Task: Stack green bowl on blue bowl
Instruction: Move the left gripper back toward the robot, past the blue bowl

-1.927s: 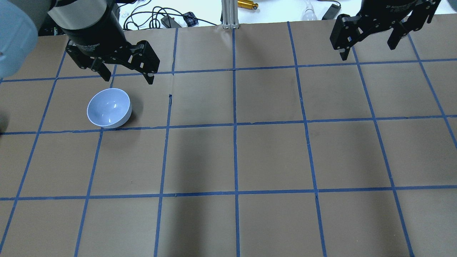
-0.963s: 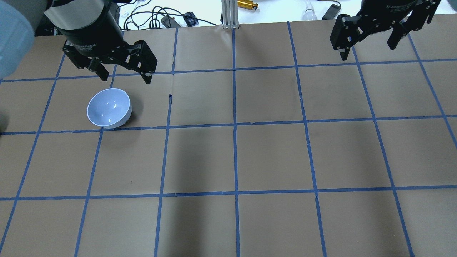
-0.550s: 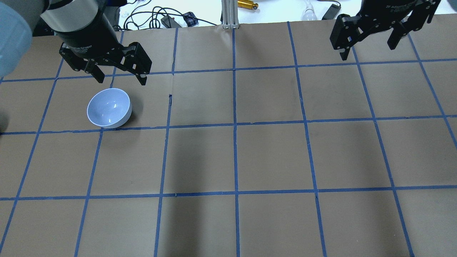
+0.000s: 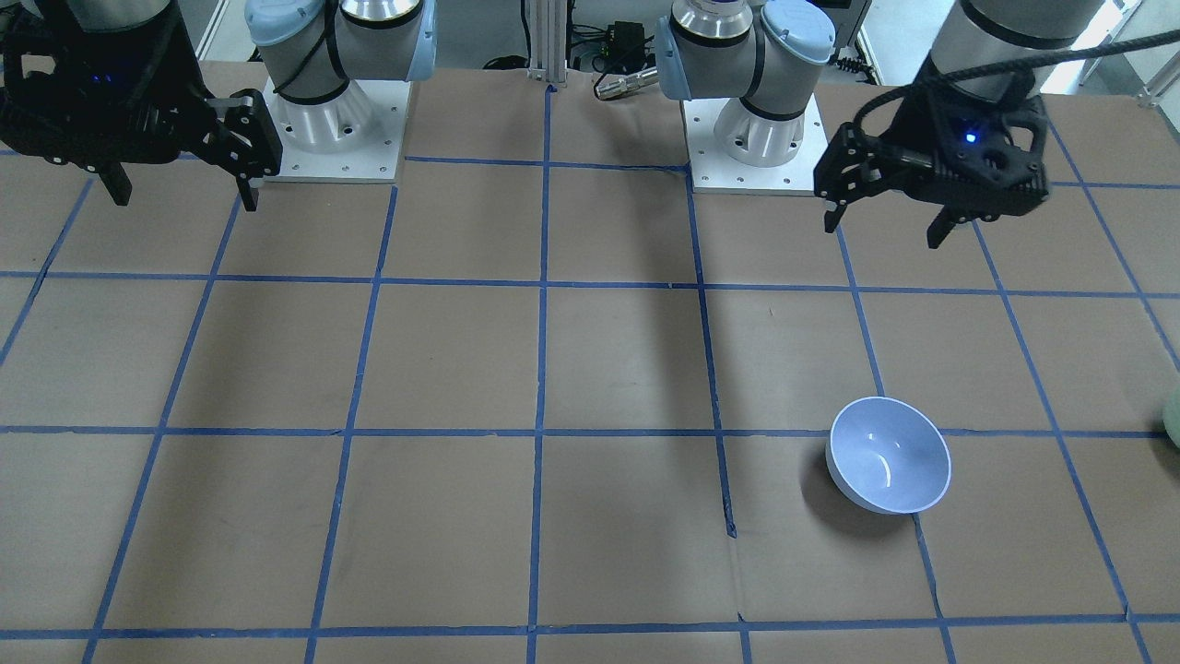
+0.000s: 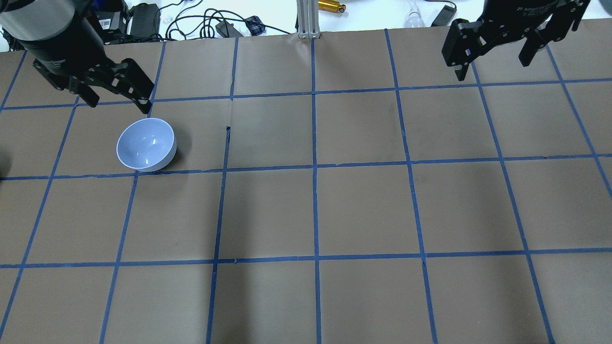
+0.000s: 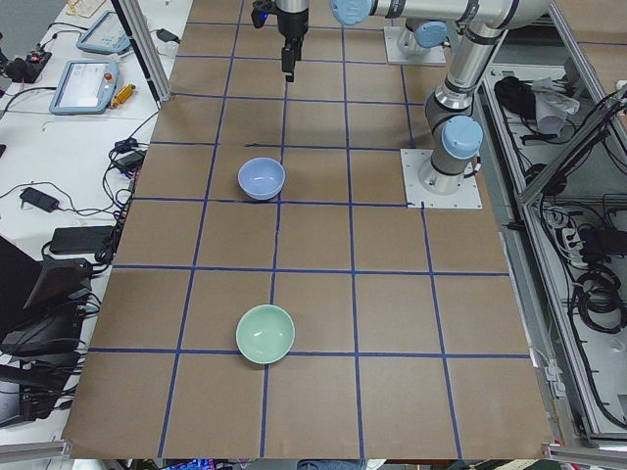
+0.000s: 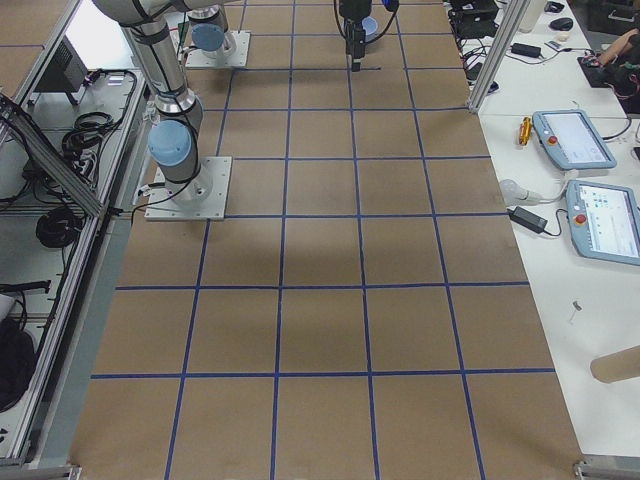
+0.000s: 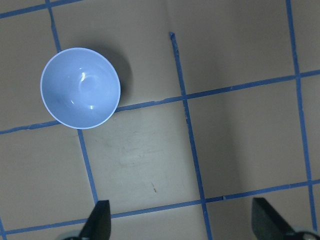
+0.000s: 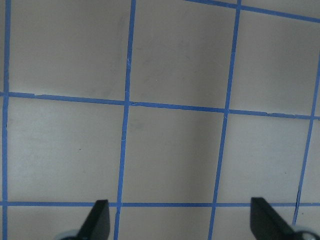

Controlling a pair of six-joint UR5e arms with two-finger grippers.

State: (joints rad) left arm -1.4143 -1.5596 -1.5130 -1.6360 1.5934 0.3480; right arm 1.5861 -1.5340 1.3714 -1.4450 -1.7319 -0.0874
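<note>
We swing our left pincer (image 5: 119, 101), wide and empty, past the blue bowl (image 5: 146, 144) toward the worktop's (image 5: 363, 210) left edge, after the green bowl (image 6: 265, 334).

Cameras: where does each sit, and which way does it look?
Front-facing: across the table, facing the robot; arm bases, left gripper, right gripper, blue bowl.
Overhead: behind the robot, looking forward and down; both grippers.
Exterior left: table's left end, looking along it; green bowl, left arm.
Exterior right: opposite end; right arm nearest.
Left wrist: straight down at blue bowl; its fingertips.
Right wrist: straight down at taped grid; its fingertips.
Overhead and left wrist share the blue bowl.
</note>
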